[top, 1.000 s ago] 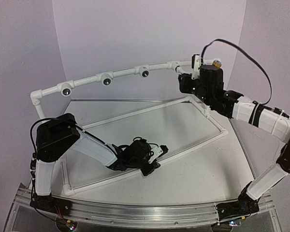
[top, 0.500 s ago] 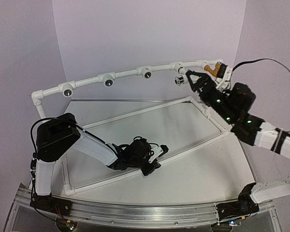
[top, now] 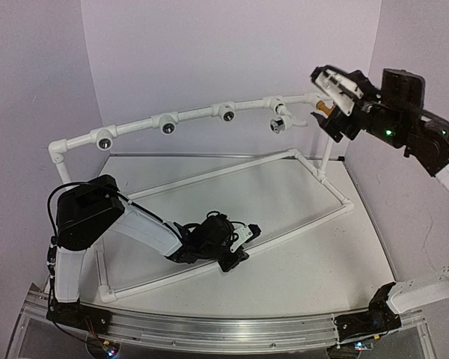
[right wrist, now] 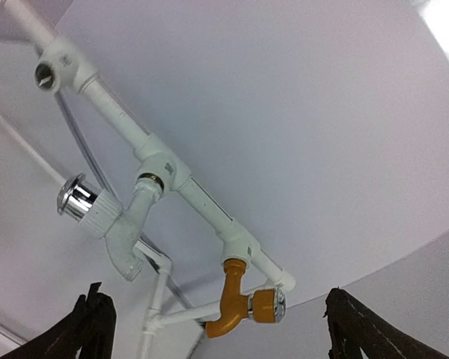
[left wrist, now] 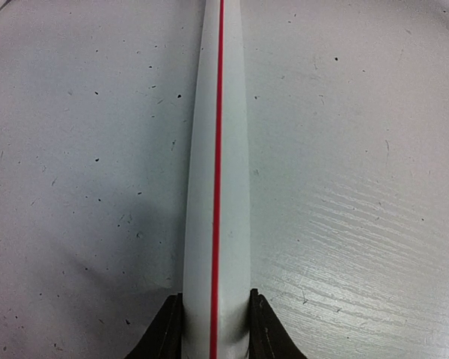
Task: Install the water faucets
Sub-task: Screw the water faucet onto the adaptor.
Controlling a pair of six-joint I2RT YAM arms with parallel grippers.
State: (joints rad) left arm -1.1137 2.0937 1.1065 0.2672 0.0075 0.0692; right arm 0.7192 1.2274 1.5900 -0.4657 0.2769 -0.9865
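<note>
Right tool (top: 335, 103) gaping, we face the yellow-orange faucet (right wrist: 236, 305): probably light, stiff, slick plastic, best gripped at its ribbed handle. Left tool (left wrist: 215, 330) clamps the frame pipe (left wrist: 217, 149).

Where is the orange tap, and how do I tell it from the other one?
Find the long white pipe rail along the back, above the table. Follow it to its right end, where two taps hang down. The orange tap is the last one; the white tap beside it matches the pipes.
</note>
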